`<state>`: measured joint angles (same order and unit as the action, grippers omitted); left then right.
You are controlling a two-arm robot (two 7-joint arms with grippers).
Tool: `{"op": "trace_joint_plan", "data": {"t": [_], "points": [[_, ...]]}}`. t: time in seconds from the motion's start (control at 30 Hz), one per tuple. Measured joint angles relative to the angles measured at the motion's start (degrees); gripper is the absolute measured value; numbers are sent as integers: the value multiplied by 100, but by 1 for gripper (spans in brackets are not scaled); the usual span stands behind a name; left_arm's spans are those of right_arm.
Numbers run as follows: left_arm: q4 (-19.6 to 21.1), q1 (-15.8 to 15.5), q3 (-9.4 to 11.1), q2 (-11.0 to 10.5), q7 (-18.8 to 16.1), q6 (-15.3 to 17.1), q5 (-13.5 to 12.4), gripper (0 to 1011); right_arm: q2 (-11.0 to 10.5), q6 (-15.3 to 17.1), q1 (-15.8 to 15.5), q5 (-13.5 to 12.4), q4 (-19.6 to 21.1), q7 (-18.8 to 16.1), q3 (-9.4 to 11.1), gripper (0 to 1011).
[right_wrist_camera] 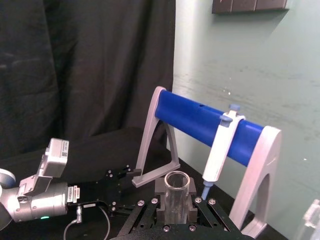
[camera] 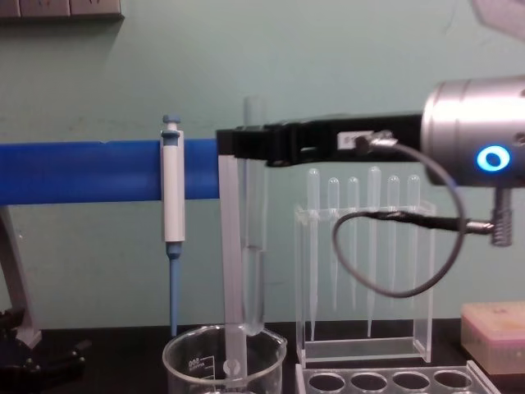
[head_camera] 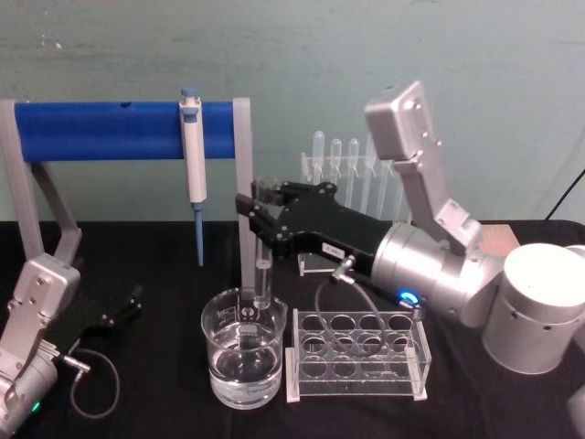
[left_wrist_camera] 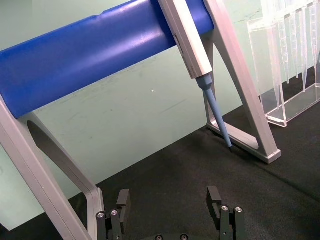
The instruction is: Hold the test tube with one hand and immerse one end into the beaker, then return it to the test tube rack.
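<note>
The right gripper [head_camera: 260,218] has its jaws clamped on the test tube [camera: 254,246]. They grip high on the glass, just below the open rim, which stands proud of the jaws in the right wrist view. The tube hangs upright, and its round bottom is at the mouth of the beaker [head_camera: 228,384], directly over the clear liquid. From the chest view the tip looks level with the rim and not yet wet, though this is hard to tell.

Thin-walled glass like this should be light and stiff, but also slick and easily cracked. The jaws probably want only moderate squeeze, since more could break the tube and less could let it slide. Holding it near the top seems right, as the long lower part is free to go under. A tilted descent could knock the tip against the beaker wall.

The test tube rack [head_camera: 361,384] sits just beside the beaker on the robot's right, with its holes open. Behind are a micropipette [head_camera: 192,155] hung on a blue bar stand [head_camera: 101,128] and a row of plastic pipettes [head_camera: 352,165].

The left gripper [left_wrist_camera: 169,197] is held still above the bench [head_camera: 137,265] well to the left, with its jaws apart.
</note>
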<state>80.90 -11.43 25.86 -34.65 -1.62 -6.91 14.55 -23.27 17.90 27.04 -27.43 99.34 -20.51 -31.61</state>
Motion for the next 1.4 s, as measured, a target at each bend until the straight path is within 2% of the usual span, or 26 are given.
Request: {"op": "trace_joint_plan", "data": {"t": [0.3, 0.77, 1.13, 1.4], "points": [[0, 0, 0, 0, 0, 0, 0, 1000, 375, -307, 40, 260, -557, -64, -235, 224], [0, 0, 0, 0, 0, 0, 0, 1000, 549, -973, -242, 670, -1198, -261, -318, 224], [0, 0, 0, 0, 0, 0, 0, 1000, 658, -1065, -454, 755, -1351, -346, -222, 225], [0, 0, 0, 0, 0, 0, 0, 1000, 655, -1070, -453, 758, -1352, -345, -224, 224]]}}
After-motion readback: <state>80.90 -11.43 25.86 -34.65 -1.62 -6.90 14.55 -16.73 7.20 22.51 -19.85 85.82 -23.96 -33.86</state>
